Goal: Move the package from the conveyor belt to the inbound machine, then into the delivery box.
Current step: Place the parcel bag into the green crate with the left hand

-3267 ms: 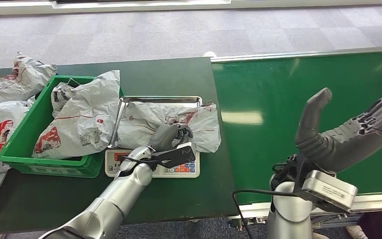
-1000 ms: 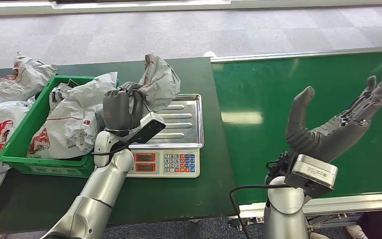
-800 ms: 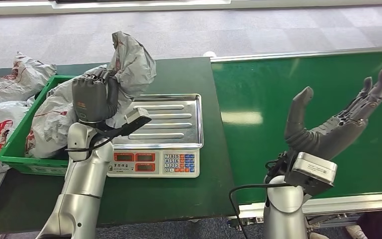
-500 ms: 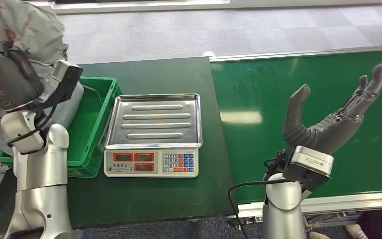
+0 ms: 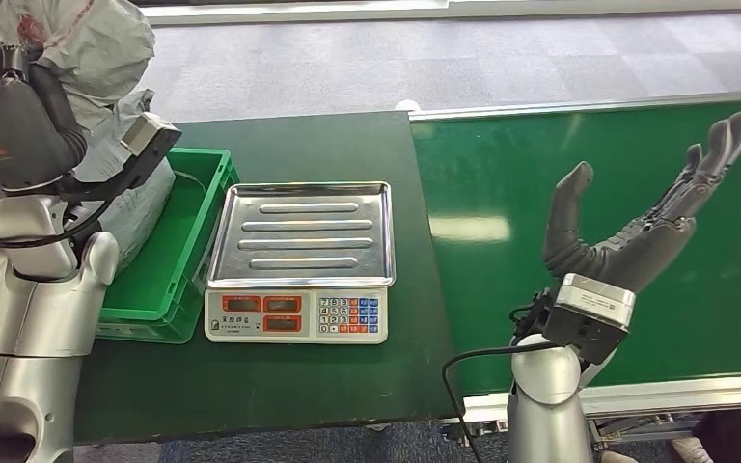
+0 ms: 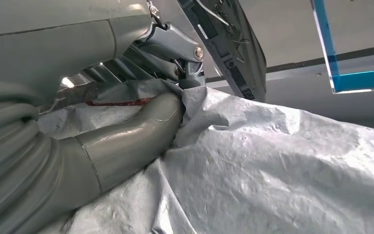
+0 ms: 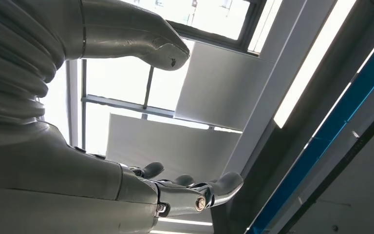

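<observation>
My left hand grips a crumpled grey plastic package, held high at the far left above the green delivery box. In the left wrist view the thumb presses into the grey package. The inbound machine, a scale with a bare steel tray and a keypad, stands in the middle of the dark table. My right hand is raised, palm up and fingers spread, over the green conveyor belt, holding nothing; the right wrist view shows its fingers against the ceiling.
More grey packages lie beside the delivery box behind my left arm. The dark table runs along the front. The belt's metal rail borders the near edge at the right. Grey carpet floor lies beyond the table.
My left hand has lifted the package off the scale tray and carried it left and upward to above the box. The right hand has stayed raised, drifting slightly.
</observation>
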